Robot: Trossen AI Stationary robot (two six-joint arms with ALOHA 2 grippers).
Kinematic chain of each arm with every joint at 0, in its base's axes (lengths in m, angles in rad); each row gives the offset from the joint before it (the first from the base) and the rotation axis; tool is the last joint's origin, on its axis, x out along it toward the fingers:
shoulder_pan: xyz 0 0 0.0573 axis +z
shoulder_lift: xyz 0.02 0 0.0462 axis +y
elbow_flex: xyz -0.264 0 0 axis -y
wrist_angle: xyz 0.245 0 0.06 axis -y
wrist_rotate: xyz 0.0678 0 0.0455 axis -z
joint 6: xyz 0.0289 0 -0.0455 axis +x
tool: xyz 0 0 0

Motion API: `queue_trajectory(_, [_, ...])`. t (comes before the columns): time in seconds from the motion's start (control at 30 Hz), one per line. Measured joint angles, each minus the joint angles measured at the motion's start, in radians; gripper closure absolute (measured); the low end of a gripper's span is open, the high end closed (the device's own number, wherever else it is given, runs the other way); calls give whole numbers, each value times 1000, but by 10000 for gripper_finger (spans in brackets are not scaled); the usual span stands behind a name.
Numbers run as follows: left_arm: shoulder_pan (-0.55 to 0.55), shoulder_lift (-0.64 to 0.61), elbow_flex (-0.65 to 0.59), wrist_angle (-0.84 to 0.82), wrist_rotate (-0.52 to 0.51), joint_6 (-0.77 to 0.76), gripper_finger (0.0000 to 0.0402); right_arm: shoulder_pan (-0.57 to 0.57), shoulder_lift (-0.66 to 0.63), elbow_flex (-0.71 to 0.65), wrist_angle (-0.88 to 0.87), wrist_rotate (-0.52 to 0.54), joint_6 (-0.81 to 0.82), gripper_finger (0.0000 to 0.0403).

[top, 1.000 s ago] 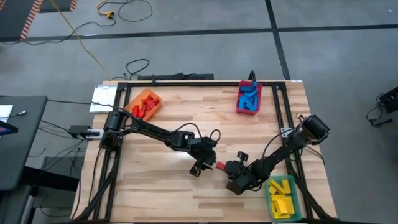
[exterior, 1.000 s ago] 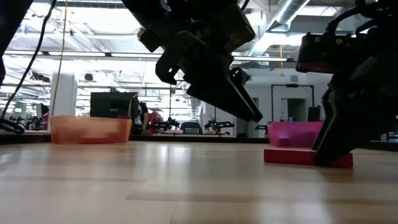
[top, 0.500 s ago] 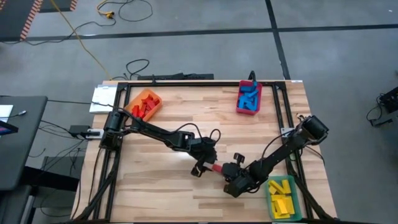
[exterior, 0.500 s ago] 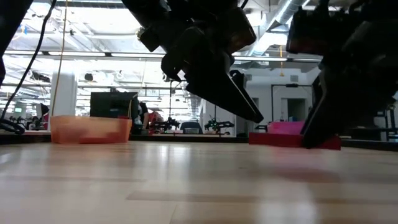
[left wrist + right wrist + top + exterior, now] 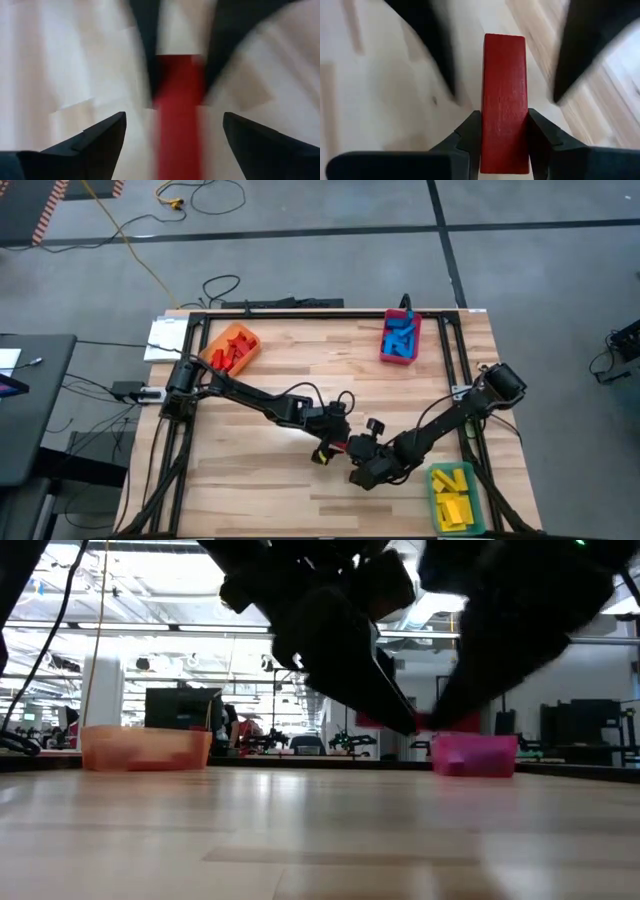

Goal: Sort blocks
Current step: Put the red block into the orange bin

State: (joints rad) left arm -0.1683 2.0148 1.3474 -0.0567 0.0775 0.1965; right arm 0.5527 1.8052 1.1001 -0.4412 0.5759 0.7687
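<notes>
Counter (image 5: 250, 480) of pale wood carried everything, with wide bare board along its near side and in the middle stretch between the bins. Three bins sat at its edges: an orange bin (image 5: 233, 347) of red blocks at the far left, a red bin (image 5: 401, 338) of blue blocks at the far right, and a green bin (image 5: 453, 497) of yellow blocks at the near right corner. Both arms reached in to meet near the counter's centre, slightly toward the near side, well apart from all the bins. The right gripper (image 5: 504, 131) was clamped on a red block (image 5: 504, 100), its fingers (image 5: 470, 134) pressing both long sides, the block sticking forward, lifted clear of the board in the low view. The left gripper (image 5: 172, 127) faced it with jaws spread wide, its fingers (image 5: 102, 137) standing off either side of the block's free end without touching it.
</notes>
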Motion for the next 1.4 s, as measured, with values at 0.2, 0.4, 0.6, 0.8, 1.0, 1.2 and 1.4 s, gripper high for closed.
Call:
queue_trajectory(0.2, [0,0,0,-8,-66,-19,98,-19,-1,34,-7,1,-53,281])
queue_trajectory(0.4, [-6,0,0,-27,-64,5,195,-20,-1,43,-33,2,-60,281])
queue_trajectory(0.6, [-7,0,0,-30,-65,25,279,-25,-1,43,-55,1,-54,280])
queue_trajectory(0.8, [-7,-13,0,-42,-100,36,279,-25,-1,44,-81,3,-46,258])
queue_trajectory(1.0, [8,-34,43,-258,-266,39,279,-18,-28,41,-228,-1,32,204])
queue_trajectory(1.2, [76,-91,43,-466,-318,-41,279,39,-87,43,-368,65,144,170])
queue_trajectory(1.4, [182,-244,-22,-588,-325,-111,279,112,-113,43,-434,104,210,174])
